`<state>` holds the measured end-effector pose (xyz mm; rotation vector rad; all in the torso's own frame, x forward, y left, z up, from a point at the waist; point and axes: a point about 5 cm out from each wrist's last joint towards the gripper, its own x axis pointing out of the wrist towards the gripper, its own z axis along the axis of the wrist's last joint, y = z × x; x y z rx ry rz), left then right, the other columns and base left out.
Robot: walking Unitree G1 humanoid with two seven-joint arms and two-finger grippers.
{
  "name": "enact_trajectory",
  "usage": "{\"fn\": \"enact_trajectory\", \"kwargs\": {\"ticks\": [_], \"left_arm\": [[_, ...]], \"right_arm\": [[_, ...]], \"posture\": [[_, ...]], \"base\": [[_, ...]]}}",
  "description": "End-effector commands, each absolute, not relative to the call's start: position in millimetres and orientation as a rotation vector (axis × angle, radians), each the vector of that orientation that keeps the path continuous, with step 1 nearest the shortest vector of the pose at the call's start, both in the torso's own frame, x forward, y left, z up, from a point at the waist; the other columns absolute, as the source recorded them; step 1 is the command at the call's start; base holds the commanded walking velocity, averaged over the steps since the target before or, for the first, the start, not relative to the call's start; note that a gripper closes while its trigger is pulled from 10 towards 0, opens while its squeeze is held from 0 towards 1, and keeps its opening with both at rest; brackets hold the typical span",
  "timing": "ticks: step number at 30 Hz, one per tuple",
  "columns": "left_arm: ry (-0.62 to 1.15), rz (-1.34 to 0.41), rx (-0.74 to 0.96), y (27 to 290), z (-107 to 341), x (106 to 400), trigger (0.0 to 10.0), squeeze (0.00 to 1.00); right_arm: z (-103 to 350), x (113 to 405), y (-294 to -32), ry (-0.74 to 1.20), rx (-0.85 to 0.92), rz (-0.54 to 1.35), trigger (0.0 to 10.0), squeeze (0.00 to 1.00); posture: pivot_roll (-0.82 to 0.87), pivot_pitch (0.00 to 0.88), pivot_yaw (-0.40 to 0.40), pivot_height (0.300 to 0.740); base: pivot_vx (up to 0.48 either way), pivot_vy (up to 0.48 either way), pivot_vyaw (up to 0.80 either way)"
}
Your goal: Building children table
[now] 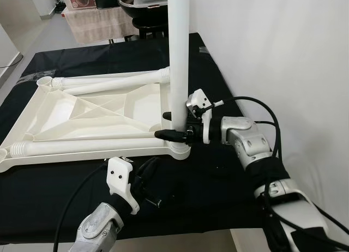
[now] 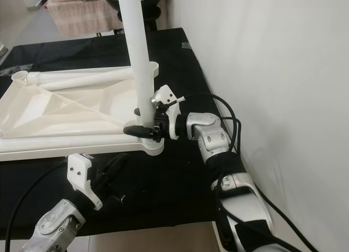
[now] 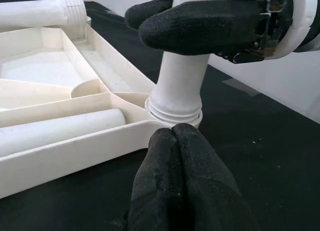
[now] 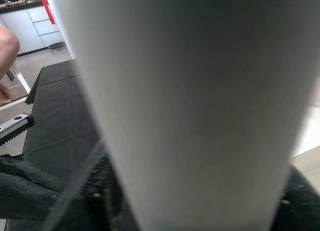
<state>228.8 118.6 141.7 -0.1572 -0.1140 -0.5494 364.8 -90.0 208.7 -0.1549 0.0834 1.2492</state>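
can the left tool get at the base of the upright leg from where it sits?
Probably yes. The left tool, fingers shut, hovers over the black cloth facing the upright leg at its socket, nothing between. The right tool already clamps the leg just above.

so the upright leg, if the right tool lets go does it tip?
Probably not at once: the leg stands in the corner socket of the tabletop, threads partly seated in the left wrist view. It's tall and thin, so a side nudge could rock it. Looks like stiff, light plastic; the right tool clamps it low without visible bending.
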Motion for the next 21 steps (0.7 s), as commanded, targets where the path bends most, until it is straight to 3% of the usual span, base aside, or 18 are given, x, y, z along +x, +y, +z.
{"fn": "enact_trajectory", "kwargs": {"ticks": [1, 8, 11, 13, 15, 16, 18, 19, 21], "left_arm": [[-0.093, -0.545, -0.164, 120, 138, 226, 10.0, 0.0], [-0.092, -0.55, -0.169, 120, 139, 225, 10.0, 0.0], [-0.09, -0.554, -0.171, 120, 140, 224, 10.0, 0.0], [-0.089, -0.556, -0.172, 121, 140, 223, 10.0, 0.0], [-0.089, -0.556, -0.172, 121, 140, 223, 10.0, 0.0], [-0.089, -0.556, -0.171, 122, 140, 223, 10.0, 0.0], [-0.089, -0.556, -0.171, 122, 140, 223, 10.0, 0.0], [-0.089, -0.556, -0.171, 123, 140, 223, 10.0, 0.0], [-0.087, -0.558, -0.169, 124, 139, 224, 10.0, 0.0]], "right_arm": [[201, 361, -85, 0.116, -0.145, 1.31, 0.0, 0.0], [198, 355, -104, 0.102, -0.155, 1.301, 0.0, 0.0], [195, 355, -114, 0.099, -0.177, 1.196, 0.0, 0.0], [189, 355, -124, 0.112, -0.171, 0.993, 0.0, 0.0], [189, 355, -124, 0.112, -0.171, 0.993, 0.0, 0.0], [180, 353, -123, 0.133, -0.172, 0.799, 0.0, 0.0], [180, 353, -123, 0.133, -0.172, 0.799, 0.0, 0.0], [163, 342, -117, 0.154, -0.161, 0.56, 0.0, 0.0], [152, 328, -104, 0.151, -0.171, 0.448, 0.0, 0.0]], "posture": [[0.0, 0.165, 0.035, 0.74], [-0.02, 0.179, 0.046, 0.74], [-0.02, 0.185, 0.048, 0.74], [-0.02, 0.19, 0.04, 0.74], [-0.02, 0.19, 0.04, 0.74], [-0.03, 0.195, 0.041, 0.74], [-0.03, 0.195, 0.041, 0.74], [-0.04, 0.197, 0.044, 0.74], [-0.03, 0.185, 0.051, 0.74]], "base": [[0.0, 0.0, 0.0], [0.0, 0.0, 0.0], [0.0, 0.0, 0.0], [0.0, 0.0, 0.0], [0.0, 0.0, 0.0], [0.0, 0.0, 0.0], [0.0, 0.0, 0.0], [0.0, 0.0, 0.0], [0.0, 0.0, 0.0]]}}
